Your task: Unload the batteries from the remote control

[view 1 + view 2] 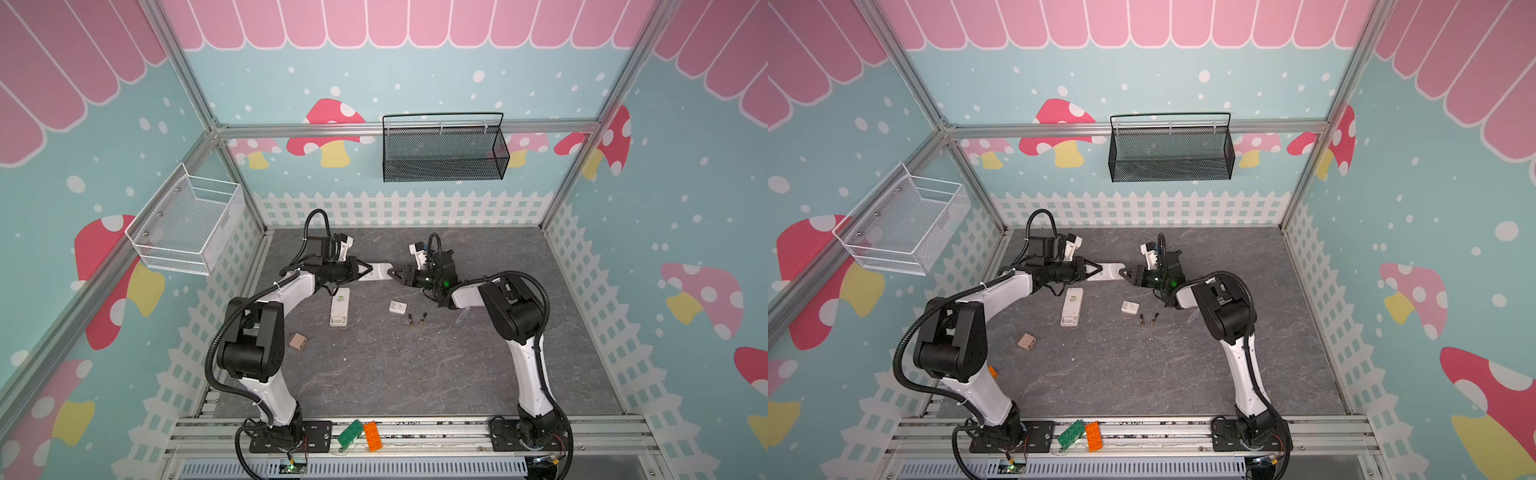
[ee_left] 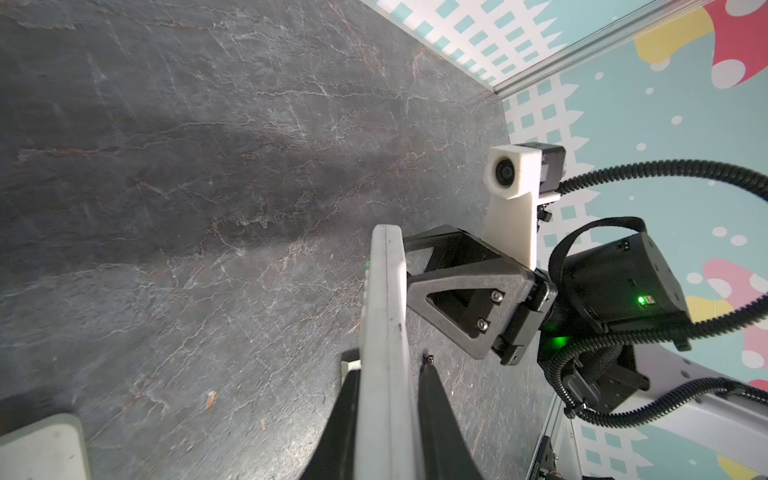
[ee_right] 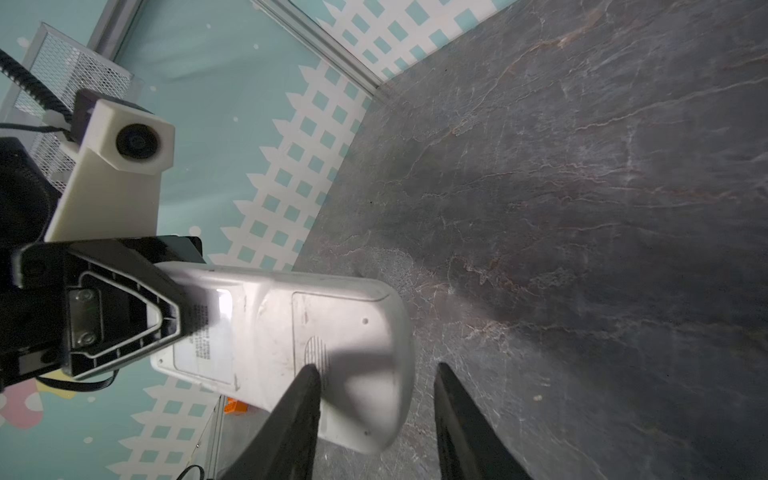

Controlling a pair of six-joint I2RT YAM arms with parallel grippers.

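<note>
while your left gripper (image 1: 369, 268) pinches the remote (image 1: 379, 271) aloft by one end, steadying its back cover (image 3: 332, 328), your right gripper (image 1: 393, 273) stands spread, one finger (image 3: 297, 407) on that cover, likely to slide it; two batteries (image 1: 410, 321) lie on the table (image 1: 415, 374).

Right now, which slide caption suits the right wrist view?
Left gripper holds the white remote; right gripper, jaws open, at its battery cover.

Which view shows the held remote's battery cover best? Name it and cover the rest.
Right wrist view: the held remote turns its back to the lens, battery cover outlined and in place. Left wrist view shows the remote only edge-on. Both top views show it small, cover not discernible.
</note>
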